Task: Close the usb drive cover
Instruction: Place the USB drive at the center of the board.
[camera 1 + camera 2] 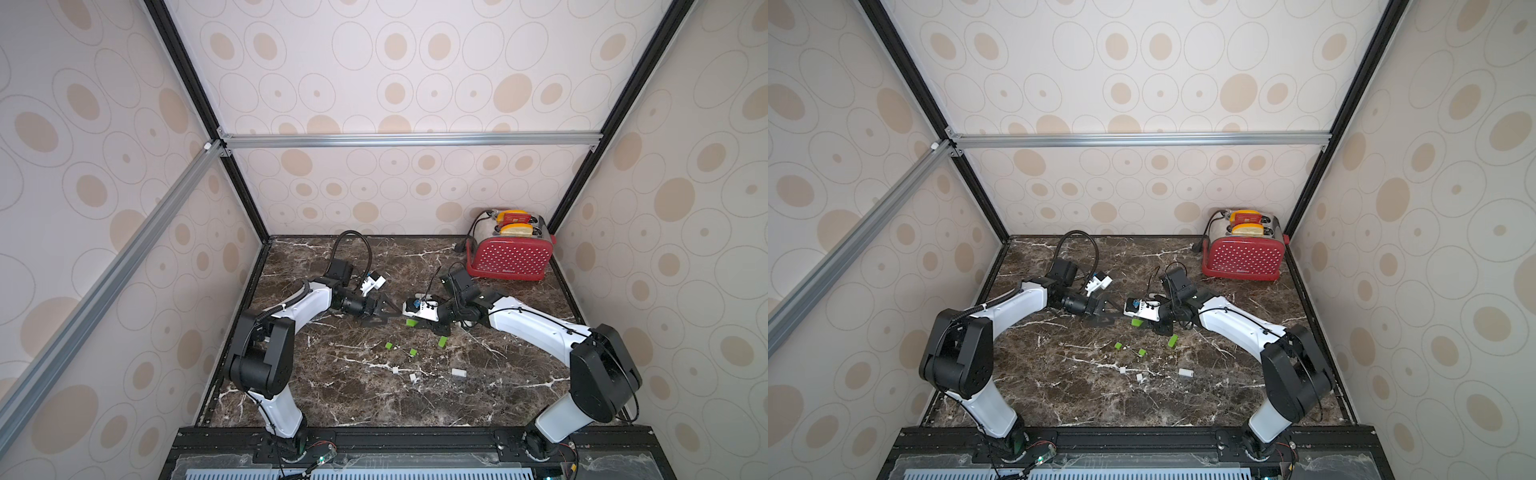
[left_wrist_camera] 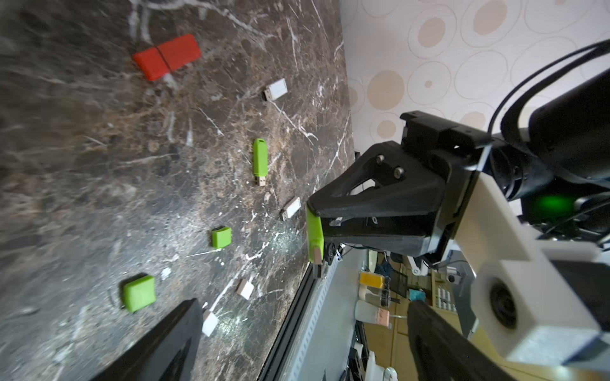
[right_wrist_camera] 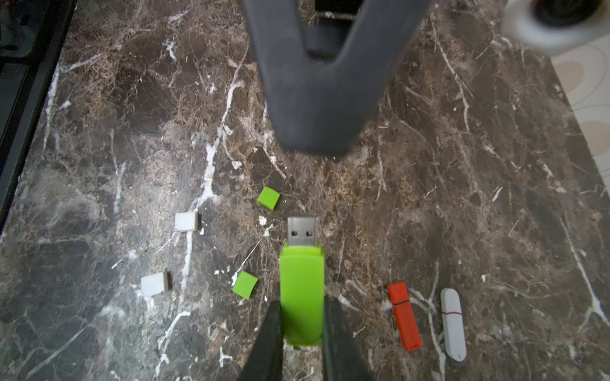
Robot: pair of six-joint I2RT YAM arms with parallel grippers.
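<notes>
Right wrist view: we see the right gripper clamped on the green USB drive, whose metal connector is bare. In both top views the drive is near the marble table's centre. The left gripper, at its 9 o'clock, is spread wide and holds nothing. A loose green cap lies at about the drive's 7 o'clock.

Passage is free over the bare dark marble tabletop along the near edge. The far right corner is blocked by a red dotted metal toaster. The centre strip is littered with small green plastic caps and white plastic caps.
</notes>
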